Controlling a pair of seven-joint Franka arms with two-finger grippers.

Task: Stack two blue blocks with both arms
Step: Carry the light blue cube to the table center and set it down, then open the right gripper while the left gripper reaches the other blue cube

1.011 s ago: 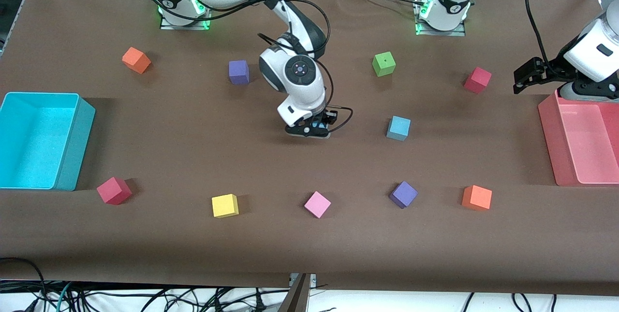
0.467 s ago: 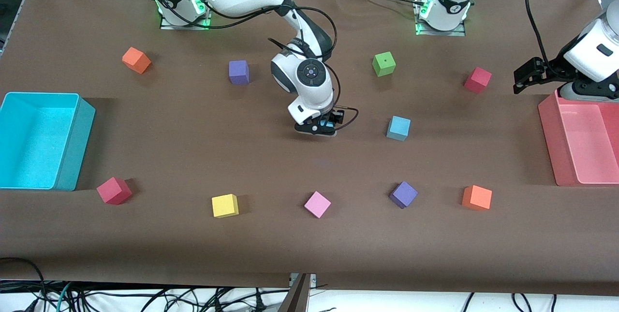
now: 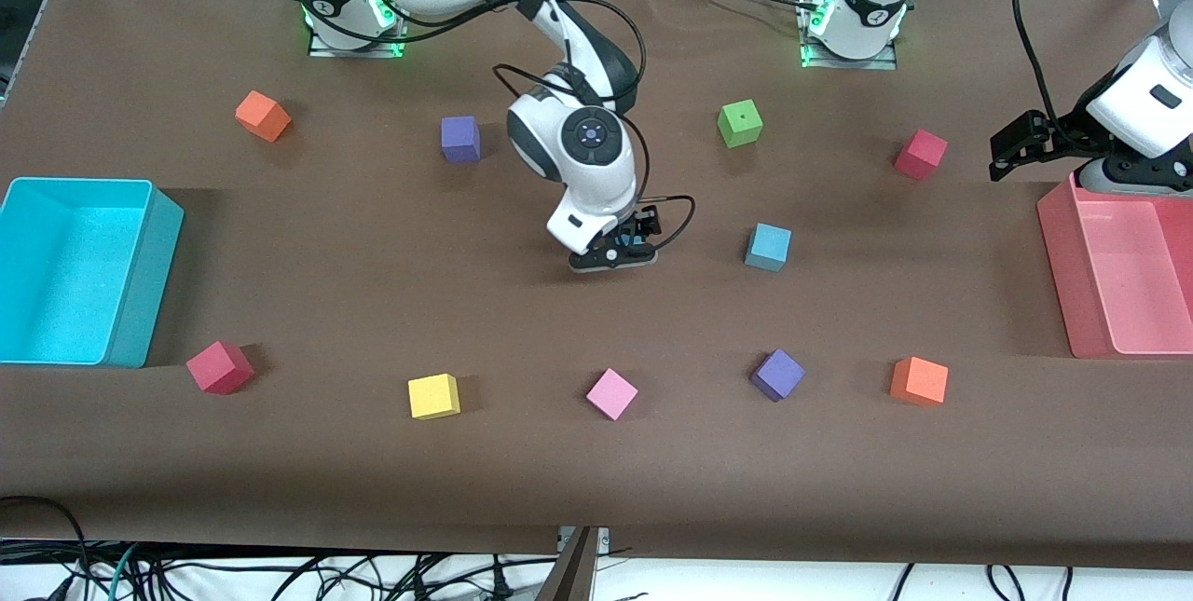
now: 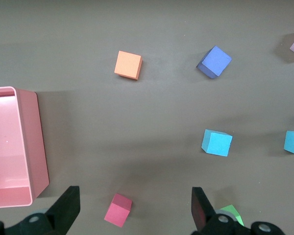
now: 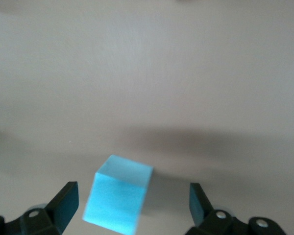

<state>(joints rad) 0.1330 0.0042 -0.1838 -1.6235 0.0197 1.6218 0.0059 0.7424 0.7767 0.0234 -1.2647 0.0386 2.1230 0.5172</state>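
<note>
Both fingers above blue block

Under the black right gripper sits a sky-blue block; a second sky-blue block lies beside it, toward the left arm's end. The cloth is plain brown. Below the black left gripper: a pink bin, a crimson cube.
</note>
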